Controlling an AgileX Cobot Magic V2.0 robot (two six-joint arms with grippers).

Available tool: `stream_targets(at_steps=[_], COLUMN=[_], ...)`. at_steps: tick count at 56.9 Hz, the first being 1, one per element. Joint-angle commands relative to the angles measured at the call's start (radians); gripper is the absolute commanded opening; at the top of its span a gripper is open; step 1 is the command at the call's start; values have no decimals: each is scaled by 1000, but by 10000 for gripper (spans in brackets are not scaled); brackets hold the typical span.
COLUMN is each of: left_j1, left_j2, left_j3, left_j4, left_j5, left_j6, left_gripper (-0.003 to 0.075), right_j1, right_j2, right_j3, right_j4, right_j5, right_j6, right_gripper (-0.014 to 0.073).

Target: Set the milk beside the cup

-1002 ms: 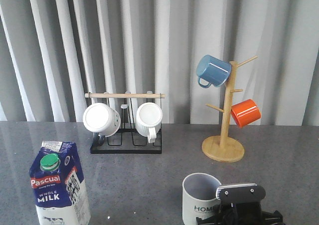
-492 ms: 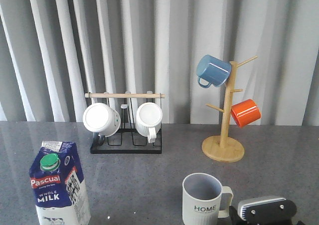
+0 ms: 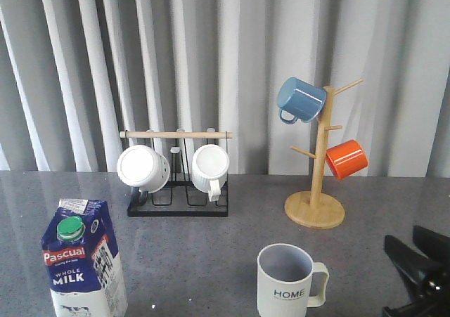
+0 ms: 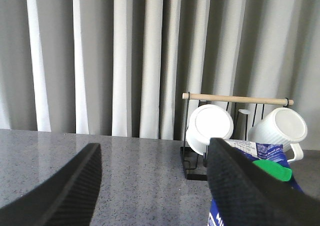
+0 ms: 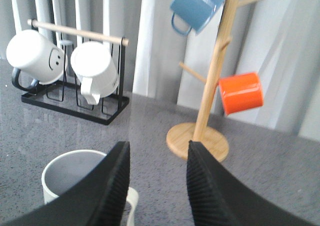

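Observation:
The milk (image 3: 83, 261), a blue-and-white carton with a green cap, stands upright at the table's near left. In the left wrist view the milk (image 4: 272, 158) shows partly behind one finger. My left gripper (image 4: 152, 161) is open beside the carton, with only bare table between its fingers. The cup (image 3: 287, 283), a cream mug lettered "HOME", stands near the front centre with its handle to the right. My right gripper (image 3: 406, 247) is open to the right of the cup and apart from it. In the right wrist view that gripper (image 5: 157, 158) is empty, and the cup (image 5: 70, 173) lies beside one finger.
A black rack (image 3: 178, 209) with a wooden bar holds two white mugs at the back centre. To its right stands a wooden mug tree (image 3: 315, 208) carrying a blue mug (image 3: 301, 99) and an orange mug (image 3: 346, 158). A grey curtain closes the back.
My right gripper has drawn away to the right from the cup, uncovering its handle. The cup and the milk have stayed where they were.

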Motion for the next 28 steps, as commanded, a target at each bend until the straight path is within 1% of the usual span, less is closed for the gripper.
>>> stream_targets(at_steps=[1, 4, 9, 12, 14, 16, 17, 24, 28], left_j1=[-2, -2, -2, -2, -2, -2, -2, -2, -2], left_j2=[2, 2, 2, 2, 2, 2, 2, 2, 2], left_j3=[-35, -35, -35, -35, -35, -35, -35, -35, -35], left_j4=[-1, -1, -1, -1, -1, -1, -1, -1, -1], left_j5=[-69, -69, -69, -69, -69, -69, -69, -69, -69], left_j6=[-2, -2, -2, -2, -2, -2, -2, -2, -2], left_gripper=[450, 450, 450, 450, 450, 450, 450, 450, 450], right_j1=[-40, -59, -84, -101, -109, -119, -123, -124, -124], right_j2=[-94, -142, -207, -244, -265, -287, -297, -327, -328], right_j3=[-36, -36, -35, -35, -35, -35, -35, -35, -35], right_j4=[-56, -56, -56, -71, -89, -101, -101, -99, -102], right_j5=[39, 56, 63, 73, 83, 98, 103, 142, 134], right_j6=[-2, -2, -3, -3, -3, 1, 6, 28, 5], right_gripper=[271, 253, 192, 127, 73, -1, -16, -7, -7])
